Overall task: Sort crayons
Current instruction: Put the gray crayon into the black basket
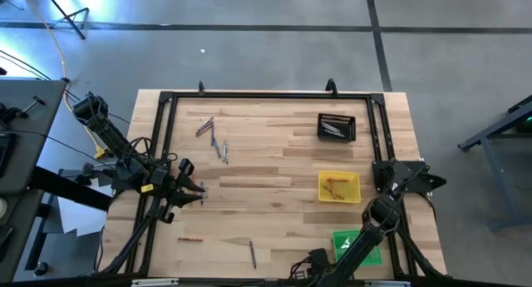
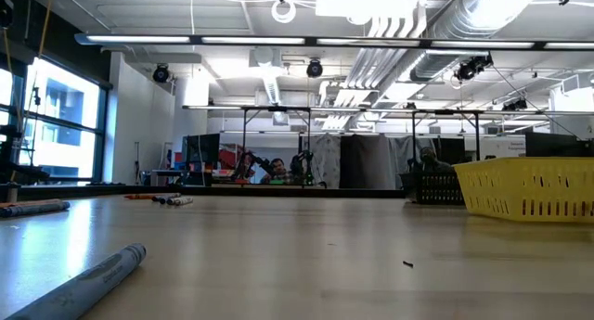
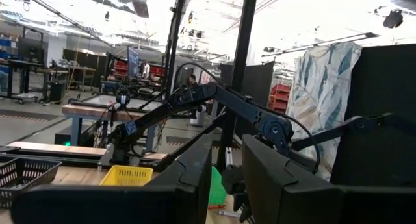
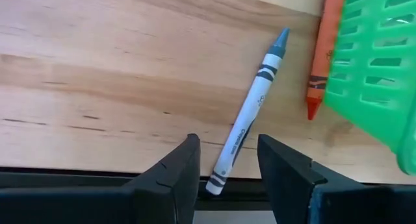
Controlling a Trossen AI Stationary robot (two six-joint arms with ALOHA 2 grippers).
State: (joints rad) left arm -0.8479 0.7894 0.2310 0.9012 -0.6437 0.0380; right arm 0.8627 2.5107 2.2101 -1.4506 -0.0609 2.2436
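Loose crayons lie flat on the wooden table: several grey and reddish ones at the far left (image 1: 214,139), an orange one (image 1: 189,239) and a grey one (image 1: 253,254) near the front. My right gripper (image 4: 227,143) is open, low at the table's near edge beside the green tray (image 4: 380,74). Its fingers stand on either side of the near end of a grey-blue crayon (image 4: 250,117) without touching it. An orange crayon (image 4: 323,49) lies against the green tray. My left gripper (image 3: 227,178) is slightly open and empty, raised at the table's left side (image 1: 193,193).
The yellow tray (image 1: 339,187) holds orange crayons and the black tray (image 1: 336,127) holds grey ones, both on the right side. A black frame (image 1: 266,96) runs round the table. In the low view a grey crayon (image 2: 93,278) lies close in front.
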